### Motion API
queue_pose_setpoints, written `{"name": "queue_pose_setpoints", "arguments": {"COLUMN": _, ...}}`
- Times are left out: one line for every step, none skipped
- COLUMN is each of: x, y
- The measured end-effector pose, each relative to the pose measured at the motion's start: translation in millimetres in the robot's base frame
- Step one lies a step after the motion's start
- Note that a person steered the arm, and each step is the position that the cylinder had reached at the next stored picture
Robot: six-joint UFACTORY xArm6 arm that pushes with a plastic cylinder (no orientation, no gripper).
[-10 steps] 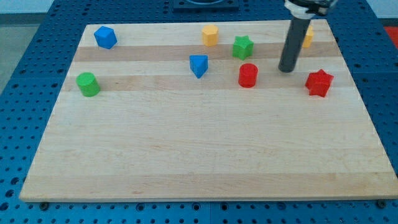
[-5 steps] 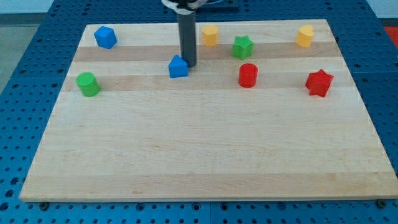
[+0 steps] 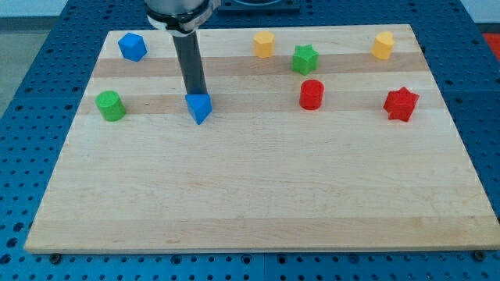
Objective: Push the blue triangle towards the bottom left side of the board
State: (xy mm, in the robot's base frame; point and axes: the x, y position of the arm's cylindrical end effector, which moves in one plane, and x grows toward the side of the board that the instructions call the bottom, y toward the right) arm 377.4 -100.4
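Note:
The blue triangle (image 3: 199, 108) lies on the wooden board (image 3: 258, 195), left of centre in the upper half. My tip (image 3: 195, 93) stands right at the triangle's top edge, touching it. The dark rod rises from there toward the view's top. The triangle sits to the right of the green cylinder (image 3: 110, 105).
A blue block (image 3: 132, 47) sits at the top left. A yellow block (image 3: 264, 44) and a green star (image 3: 305, 59) sit at the top centre, a second yellow block (image 3: 383, 45) at the top right. A red cylinder (image 3: 312, 94) and a red star (image 3: 401, 104) lie to the right.
My tip has swept from the right of the board to the left and pushed the blue triangle leftward and down. The other blocks have not moved.

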Motion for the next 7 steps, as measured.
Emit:
{"name": "queue_pose_setpoints", "arguments": {"x": 23, "y": 2}}
{"name": "queue_pose_setpoints", "arguments": {"x": 47, "y": 2}}
{"name": "queue_pose_setpoints", "arguments": {"x": 74, "y": 2}}
{"name": "queue_pose_setpoints", "arguments": {"x": 94, "y": 2}}
{"name": "queue_pose_setpoints", "arguments": {"x": 105, "y": 9}}
{"name": "queue_pose_setpoints", "arguments": {"x": 111, "y": 35}}
{"name": "queue_pose_setpoints", "arguments": {"x": 131, "y": 53}}
